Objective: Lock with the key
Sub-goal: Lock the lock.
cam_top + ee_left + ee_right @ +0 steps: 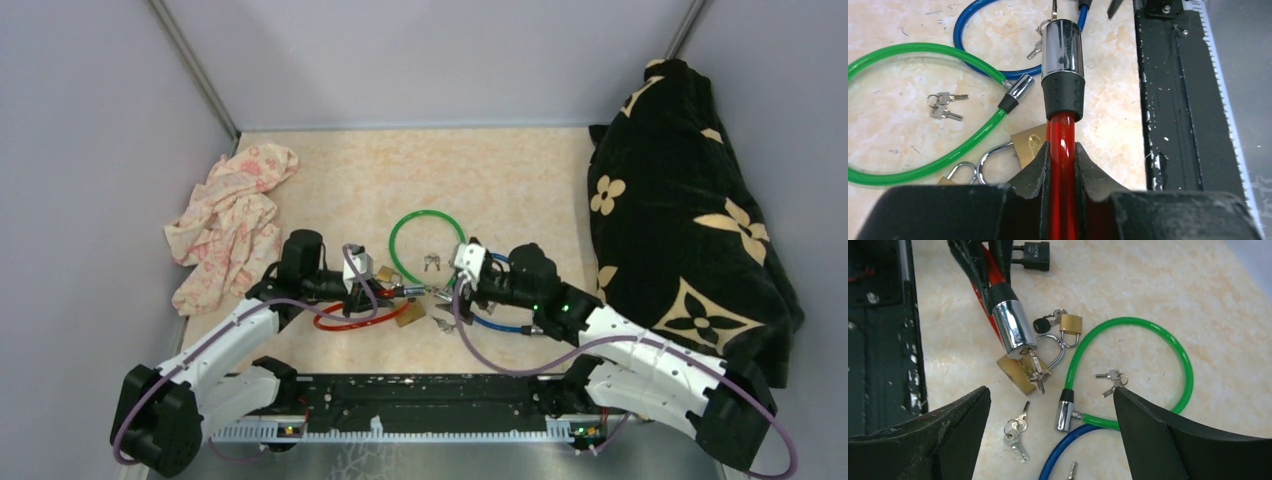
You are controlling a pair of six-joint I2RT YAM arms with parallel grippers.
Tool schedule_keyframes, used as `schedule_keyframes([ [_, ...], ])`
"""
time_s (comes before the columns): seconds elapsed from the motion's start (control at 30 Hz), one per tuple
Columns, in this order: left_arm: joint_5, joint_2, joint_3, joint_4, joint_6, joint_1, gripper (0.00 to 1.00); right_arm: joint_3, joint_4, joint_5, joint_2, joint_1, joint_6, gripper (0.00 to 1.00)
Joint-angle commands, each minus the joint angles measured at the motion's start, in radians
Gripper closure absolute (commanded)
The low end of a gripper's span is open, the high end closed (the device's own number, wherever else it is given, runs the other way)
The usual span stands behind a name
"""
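- Gripped the red cable (pixel 1062 132) in the left gripper (pixel 1062 146), jaws narrow and tight on it just behind the black collar. Judged this a brace, steadying the chrome lock cylinder (pixel 1063 47) with its keyhole end turned toward the other arm.
- Found the key (pixel 1037 374) seated in the end of that cylinder, with spares dangling from its ring over the brass padlock (pixel 1013 376) below. Could not tell whether key and padlock touched.
- Found the right gripper (pixel 1050 392) spread wide and holding nothing, poised near the key. Probably set there for a pinch on the key head and a turn.
- Noted clutter close around:
  - green cable lock (pixel 1148 355) with a key pair (pixel 1112 377) inside its loop
  - blue cable (pixel 1063 455)
  - loose keys (pixel 1015 432)
  - small brass padlock (pixel 1071 323)
  - black padlock (pixel 1035 256)
- Judged the brass padlock's shackle and the dangling spares the likeliest snags for a finger closing on the key. Marked the green lock's chrome end as just beside the approach too.
- Counted the floral cloth (pixel 230 220) and the dark flowered blanket (pixel 690 220), both well apart at the table's sides, as no hindrance.
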Motion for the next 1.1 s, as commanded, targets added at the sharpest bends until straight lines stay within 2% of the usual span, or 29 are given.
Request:
schedule_keyframes([
  [0.0, -0.018, 0.009, -0.032, 0.016, 0.099, 0.000, 1.00, -0.015, 0.173, -0.186, -0.014, -0.090, 0.341, 0.10],
  [0.1, -0.029, 0.017, -0.043, 0.076, 0.034, -0.001, 1.00, -0.091, 0.340, -0.171, 0.021, -0.091, 0.442, 0.11],
  [0.2, -0.062, 0.015, -0.057, 0.125, 0.001, 0.001, 1.00, -0.195, 0.618, -0.099, 0.069, -0.091, 0.549, 0.13],
  [0.27, -0.099, 0.016, -0.066, 0.134, -0.006, 0.001, 1.00, -0.222, 0.722, 0.011, 0.104, -0.091, 0.612, 0.25],
  [0.33, -0.126, 0.012, -0.078, 0.144, -0.007, 0.002, 1.00, -0.210, 0.705, 0.118, 0.119, -0.084, 0.658, 0.36],
  [0.43, -0.174, 0.005, -0.097, 0.171, -0.015, 0.005, 1.00, -0.220, 0.690, 0.294, 0.087, -0.006, 0.637, 0.38],
  [0.57, -0.202, -0.005, -0.105, 0.192, -0.018, 0.009, 1.00, -0.247, 0.703, 0.534, 0.054, 0.148, 0.546, 0.49],
  [0.63, -0.222, -0.013, -0.117, 0.196, 0.000, 0.008, 1.00, -0.244, 0.715, 0.594, 0.086, 0.215, 0.549, 0.53],
  [0.77, -0.235, -0.024, -0.142, 0.199, 0.028, 0.008, 1.00, -0.253, 0.873, 0.551, 0.237, 0.248, 0.626, 0.54],
  [0.97, -0.232, -0.031, -0.143, 0.200, 0.033, 0.008, 1.00, -0.200, 1.030, 0.561, 0.448, 0.270, 0.609, 0.53],
  [1.07, -0.229, -0.037, -0.147, 0.195, 0.033, 0.008, 1.00, -0.196, 1.111, 0.613, 0.528, 0.270, 0.609, 0.44],
])
